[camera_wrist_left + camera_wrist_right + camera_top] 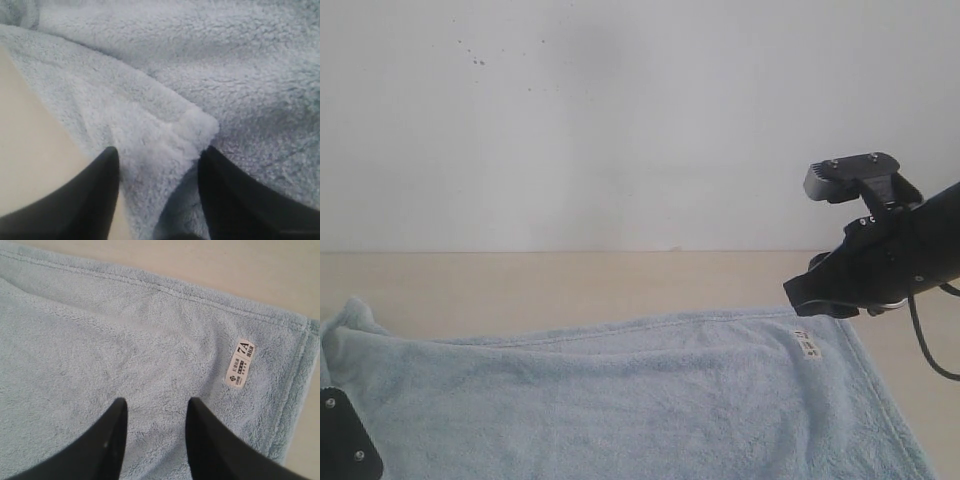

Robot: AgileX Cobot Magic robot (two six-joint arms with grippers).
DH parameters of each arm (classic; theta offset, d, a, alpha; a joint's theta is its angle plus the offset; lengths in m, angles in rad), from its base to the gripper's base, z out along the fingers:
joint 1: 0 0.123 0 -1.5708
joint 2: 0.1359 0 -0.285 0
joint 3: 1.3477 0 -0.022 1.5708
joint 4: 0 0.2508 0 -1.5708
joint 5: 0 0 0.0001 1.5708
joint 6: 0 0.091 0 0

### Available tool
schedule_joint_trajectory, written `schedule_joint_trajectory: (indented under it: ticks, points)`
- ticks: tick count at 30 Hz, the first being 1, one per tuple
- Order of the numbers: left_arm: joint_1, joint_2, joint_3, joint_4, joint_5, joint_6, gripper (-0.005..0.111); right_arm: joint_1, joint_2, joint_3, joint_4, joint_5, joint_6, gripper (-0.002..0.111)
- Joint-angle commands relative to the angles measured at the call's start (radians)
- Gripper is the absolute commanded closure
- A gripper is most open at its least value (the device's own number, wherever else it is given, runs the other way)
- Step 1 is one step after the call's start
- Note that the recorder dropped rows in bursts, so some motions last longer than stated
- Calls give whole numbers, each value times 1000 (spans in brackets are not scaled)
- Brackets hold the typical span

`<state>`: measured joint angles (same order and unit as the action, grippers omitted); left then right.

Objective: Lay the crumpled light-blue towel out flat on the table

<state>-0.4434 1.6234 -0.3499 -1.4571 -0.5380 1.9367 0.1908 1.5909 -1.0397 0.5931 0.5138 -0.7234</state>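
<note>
Where spread, towel (620,400) lengthwise left-right.

One small white label (239,363) sits near a hemmed corner of the towel (100,335). Its largest characters read "7A". The finer print lines below them are illegible.

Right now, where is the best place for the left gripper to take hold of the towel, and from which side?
I would take the folded-over corner flap of the towel, coming down from above. It lies doubled on the cloth beside bare table, a raised ridge with a free tip, and the left gripper straddles it with open jaws.
</note>
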Motion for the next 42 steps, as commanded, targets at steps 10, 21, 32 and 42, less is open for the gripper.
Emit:
schedule_joint_trajectory:
  ticks: [10,21,32,42]
  points:
    - [-7,65,-75,-105,-227,-126,103,-1,-12,4,2,-11,-11,71]
    - [-5,-23,-77,-287,-359,-144,103,-1,-12,4,2,-9,-11,71]
    - [68,-70,-68,-287,-576,-376,103,1,-12,4,2,-2,-11,71]
    - [134,-94,-63,-287,-426,-457,102,1,-12,4,2,-10,-11,71]
